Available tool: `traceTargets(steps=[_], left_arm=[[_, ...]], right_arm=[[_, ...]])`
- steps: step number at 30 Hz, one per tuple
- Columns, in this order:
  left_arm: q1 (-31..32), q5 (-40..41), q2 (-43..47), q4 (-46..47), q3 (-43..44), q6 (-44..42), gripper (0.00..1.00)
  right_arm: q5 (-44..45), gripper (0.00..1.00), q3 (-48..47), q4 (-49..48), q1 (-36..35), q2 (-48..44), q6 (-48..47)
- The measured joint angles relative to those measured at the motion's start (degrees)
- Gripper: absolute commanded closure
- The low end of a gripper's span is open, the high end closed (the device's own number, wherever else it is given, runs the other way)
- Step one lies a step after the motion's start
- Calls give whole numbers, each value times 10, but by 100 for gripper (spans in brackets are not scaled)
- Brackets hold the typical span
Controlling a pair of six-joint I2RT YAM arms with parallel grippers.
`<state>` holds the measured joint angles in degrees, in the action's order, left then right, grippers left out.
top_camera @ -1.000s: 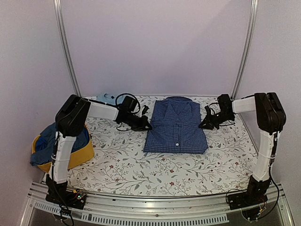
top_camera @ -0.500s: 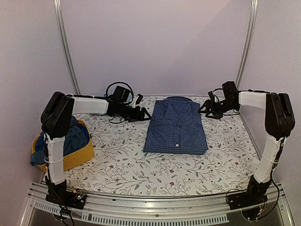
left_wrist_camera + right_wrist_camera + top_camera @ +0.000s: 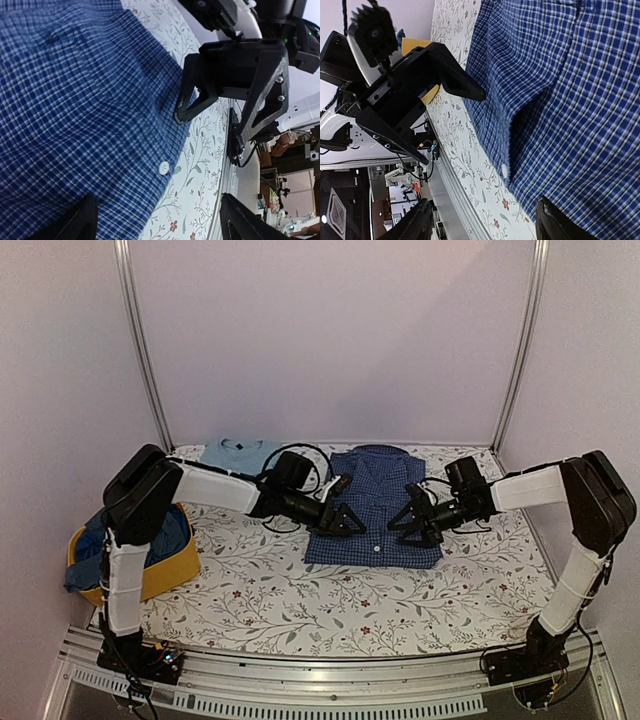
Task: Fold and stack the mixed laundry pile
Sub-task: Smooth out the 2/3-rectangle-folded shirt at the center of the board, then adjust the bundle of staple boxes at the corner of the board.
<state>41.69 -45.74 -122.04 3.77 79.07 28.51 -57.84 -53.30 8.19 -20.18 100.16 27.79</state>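
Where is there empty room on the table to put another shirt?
Free: the near strip of table cover, between the checked shirt and the front rail. Crowded: the shirt's near edge, where the left gripper and right gripper hover.

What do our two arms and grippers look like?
The left arm and right arm have white links and black joints. The left gripper and right gripper are black, with two angular tapered fingers; black cables loop by each wrist.
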Motion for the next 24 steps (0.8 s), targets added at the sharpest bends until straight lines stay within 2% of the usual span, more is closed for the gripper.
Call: traceTargets(steps=[5,13,16,24], left_arm=[[-13,-9,-79,41,14,43,23],[-37,16,-47,23,25,34,23],[-61,28,-31,9,25,24,23],[-118,57,-21,-31,37,-2,22]], right_arm=[[3,46,-37,-20,17,106,7],[23,57,-179,24,23,140,-16],[32,58,-229,38,23,158,-28],[88,58,-270,133,22,209,-65]])
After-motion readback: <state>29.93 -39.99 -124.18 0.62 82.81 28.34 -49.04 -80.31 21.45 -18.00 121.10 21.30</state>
